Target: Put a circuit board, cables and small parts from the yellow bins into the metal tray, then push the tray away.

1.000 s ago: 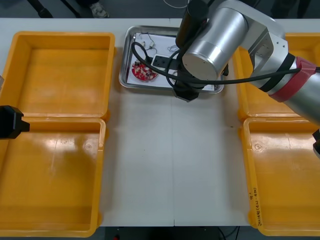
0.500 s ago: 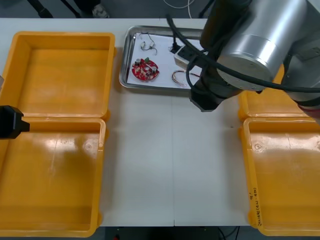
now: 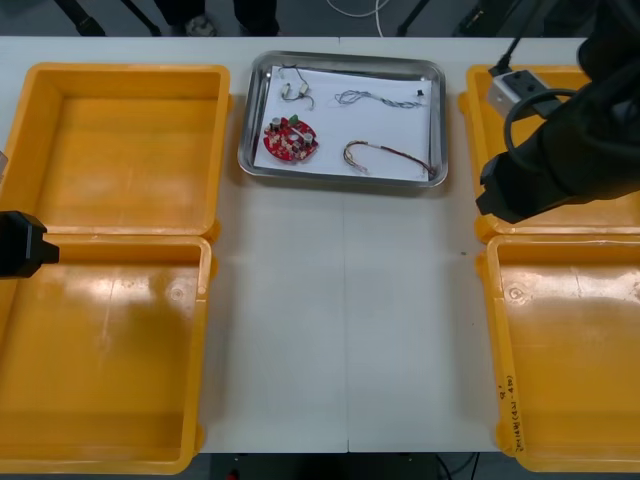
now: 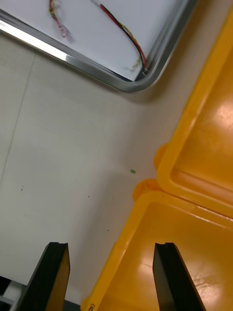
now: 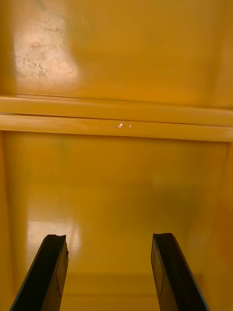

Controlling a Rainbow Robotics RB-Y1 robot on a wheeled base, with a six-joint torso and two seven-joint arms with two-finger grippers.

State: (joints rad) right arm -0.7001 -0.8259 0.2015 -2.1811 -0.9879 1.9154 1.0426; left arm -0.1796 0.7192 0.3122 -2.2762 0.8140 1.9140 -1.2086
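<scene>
Metal tray (image 3: 340, 181) held red circuit board (image 3: 290, 140), cables (image 3: 385, 153). Right gripper (image 4: 109, 247) hung open, empty, beside right yellow bins (image 4: 167, 181); left gripper (image 5: 109, 238) open above left bins (image 5: 116, 119).

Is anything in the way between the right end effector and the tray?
Nothing visible. The right end effector, open, hangs at the edge of the near right yellow bin; just bare table lies between it and the metal tray. The left end effector is over a left bin.

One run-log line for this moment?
metal tray: circuit board, cables inside | right gripper: open, over table beside right yellow bins | left gripper: open, parked over left yellow bins
</scene>
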